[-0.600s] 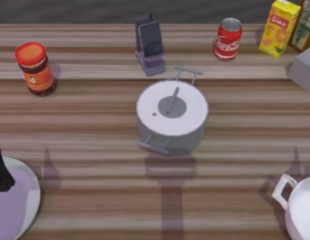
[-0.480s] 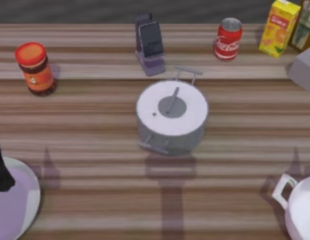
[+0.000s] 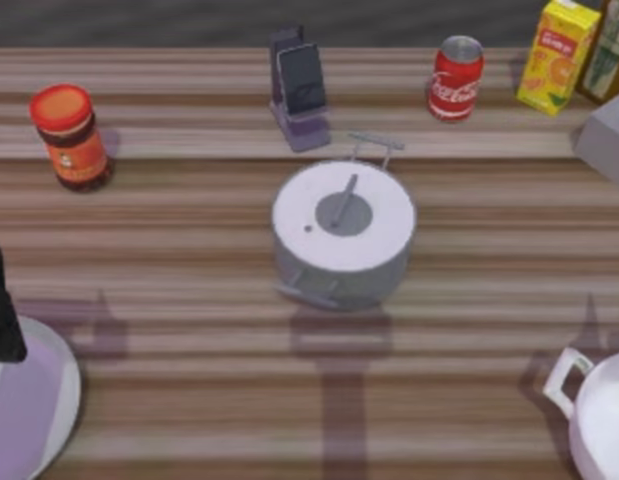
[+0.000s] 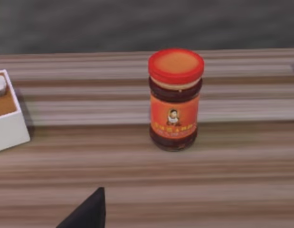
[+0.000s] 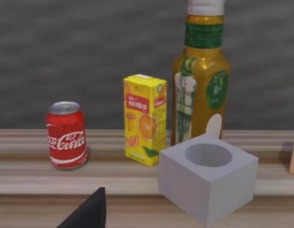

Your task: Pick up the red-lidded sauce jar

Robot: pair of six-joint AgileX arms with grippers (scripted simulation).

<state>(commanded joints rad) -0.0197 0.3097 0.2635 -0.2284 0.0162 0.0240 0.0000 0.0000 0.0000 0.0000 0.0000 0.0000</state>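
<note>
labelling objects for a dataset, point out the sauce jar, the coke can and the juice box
red-lidded sauce jar (image 4: pixel 175 116): left wrist view, on its orange-red label.
Coca-Cola can (image 5: pixel 67 137): right wrist view, on the red side by the lettering.
yellow juice box (image 5: pixel 144 118): right wrist view, on its front face.

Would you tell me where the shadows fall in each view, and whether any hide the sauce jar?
Top view: the red-lidded sauce jar is unobscured, its soft shadow cast to its right. Left wrist view: the jar stands evenly lit, no glare. Right wrist view: faint shadows beside the Coca-Cola can.

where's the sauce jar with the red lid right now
The red-lidded sauce jar stands upright at the table's far left in the top view, well left of the phone stand.
</note>
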